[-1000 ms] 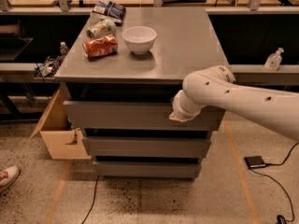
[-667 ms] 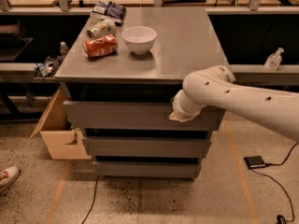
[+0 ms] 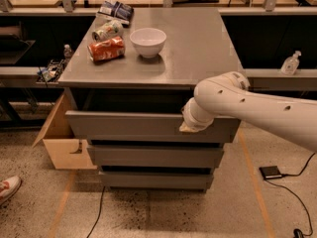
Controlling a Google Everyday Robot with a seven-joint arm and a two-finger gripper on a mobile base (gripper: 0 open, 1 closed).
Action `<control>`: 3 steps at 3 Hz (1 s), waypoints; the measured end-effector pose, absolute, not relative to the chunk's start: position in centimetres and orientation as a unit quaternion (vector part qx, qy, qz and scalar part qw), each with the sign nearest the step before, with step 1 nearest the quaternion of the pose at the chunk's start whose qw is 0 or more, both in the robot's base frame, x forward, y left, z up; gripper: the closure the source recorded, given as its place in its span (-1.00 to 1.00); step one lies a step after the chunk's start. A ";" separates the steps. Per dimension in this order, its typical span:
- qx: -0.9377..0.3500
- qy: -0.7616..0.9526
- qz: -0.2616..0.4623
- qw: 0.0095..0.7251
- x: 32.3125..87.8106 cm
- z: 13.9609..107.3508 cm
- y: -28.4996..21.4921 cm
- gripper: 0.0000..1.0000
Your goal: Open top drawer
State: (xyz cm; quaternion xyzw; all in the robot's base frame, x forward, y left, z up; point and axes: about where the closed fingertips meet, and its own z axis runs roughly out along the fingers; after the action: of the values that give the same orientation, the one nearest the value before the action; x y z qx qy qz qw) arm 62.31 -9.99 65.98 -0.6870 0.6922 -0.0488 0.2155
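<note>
**A:** Where is the pincer?

**B:** The white robot arm [image 3: 257,108] reaches in from the right. Its pincer [image 3: 190,127] sits at the upper edge of the wide matte-grey top drawer front [image 3: 124,125], toward the right end.

**A:** Open or closed?

**B:** I cannot tell. The wrist covers it, so whether it grips the edge is hidden.

**A:** And the drawer itself?

**B:** The top drawer front stands forward of the flat grey counter [image 3: 198,48], with a dark gap between the two. Under it are the narrower middle grey drawer front [image 3: 156,155] and the smallest, lowest grey drawer front [image 3: 158,179], each set further back.

**A:** What lies on the counter?

**B:** There is a round white bowl [image 3: 148,41], and just left of it a red-orange can [image 3: 105,49] on its side. Behind that lies a silver-green can [image 3: 108,29], and a dark crinkled packet [image 3: 115,9] is near the back edge.

**A:** On the floor?

**B:** An open brown cardboard box [image 3: 62,139] stands left of the drawers. A small black device [image 3: 271,172] with a cable lies to the right.
</note>
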 end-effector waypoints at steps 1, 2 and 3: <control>-0.683 0.695 -0.057 0.217 60.0 66.2 -10.0 1.00; -0.682 0.696 -0.059 0.219 59.5 66.3 -10.0 1.00; -0.682 0.696 -0.059 0.219 59.5 66.3 -10.0 1.00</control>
State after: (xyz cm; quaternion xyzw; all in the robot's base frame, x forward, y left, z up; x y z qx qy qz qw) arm 59.47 -10.03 66.26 -0.6815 0.6959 -0.0594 0.2185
